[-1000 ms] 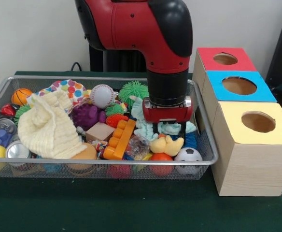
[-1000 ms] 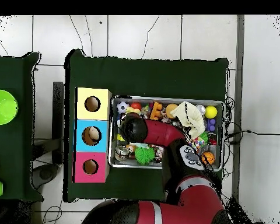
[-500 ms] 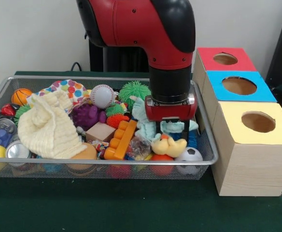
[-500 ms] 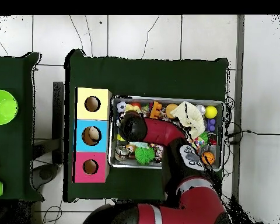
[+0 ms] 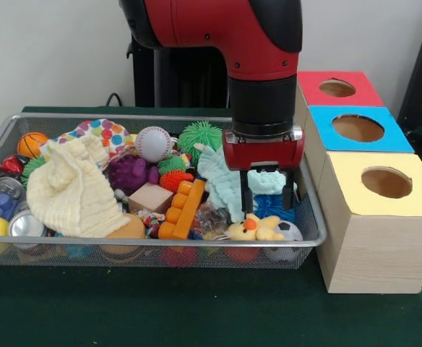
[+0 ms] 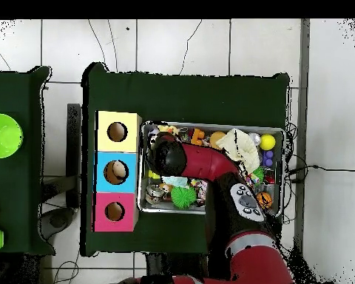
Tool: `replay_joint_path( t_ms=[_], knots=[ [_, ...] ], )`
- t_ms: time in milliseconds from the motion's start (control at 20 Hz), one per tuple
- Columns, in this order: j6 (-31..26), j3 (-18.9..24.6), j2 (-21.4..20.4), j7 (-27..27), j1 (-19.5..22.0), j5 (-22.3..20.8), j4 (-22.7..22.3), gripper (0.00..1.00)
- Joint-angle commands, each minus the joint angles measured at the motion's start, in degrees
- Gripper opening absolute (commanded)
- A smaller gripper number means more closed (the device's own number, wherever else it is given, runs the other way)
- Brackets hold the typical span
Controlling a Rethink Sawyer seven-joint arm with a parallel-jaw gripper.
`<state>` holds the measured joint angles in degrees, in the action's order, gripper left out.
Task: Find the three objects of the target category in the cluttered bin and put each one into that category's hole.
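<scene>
My gripper (image 5: 267, 194) hangs over the right end of the wire bin (image 5: 153, 244), open over a pale teal cloth (image 5: 266, 181) that sits between its dark fingers (image 5: 246, 199). More of the teal cloth (image 5: 221, 185) trails down to the left into the clutter. Below the gripper lie a yellow duck plush (image 5: 254, 228), a blue spiky ball (image 5: 272, 207) and a small soccer ball (image 5: 290, 231). Right of the bin stand the red box (image 5: 339, 88), blue box (image 5: 358, 128) and yellow box (image 5: 386, 182), each with a round hole. From overhead the arm covers the gripper.
The bin also holds a cream cloth (image 5: 70, 191), a baseball (image 5: 153, 143), a green spiky ball (image 5: 199, 136), orange blocks (image 5: 180, 210), a purple toy (image 5: 129, 173) and cans (image 5: 24, 225). The blue box (image 6: 116, 171) shows something inside its hole. A green bowl (image 6: 3, 135) sits on a side table.
The gripper has risen and shifted slightly right, with the teal cloth still in the pile. The yellow duck has slid down toward the bin's front rim.
</scene>
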<state>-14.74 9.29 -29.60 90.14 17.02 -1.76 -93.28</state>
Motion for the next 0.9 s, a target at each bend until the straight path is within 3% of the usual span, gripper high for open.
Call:
replay_joint_path(
  t_ms=[50, 550, 900],
  knots=[
    [-3.93, 5.03, 0.58, 5.61, 2.25, 0.91, -0.31, 1.0],
    [-0.56, 4.71, 2.99, 5.64, 1.95, -0.3, 1.05, 1.0],
    [5.46, 0.99, 5.5, 11.4, -0.28, 1.44, 1.26, 1.0]
  ],
)
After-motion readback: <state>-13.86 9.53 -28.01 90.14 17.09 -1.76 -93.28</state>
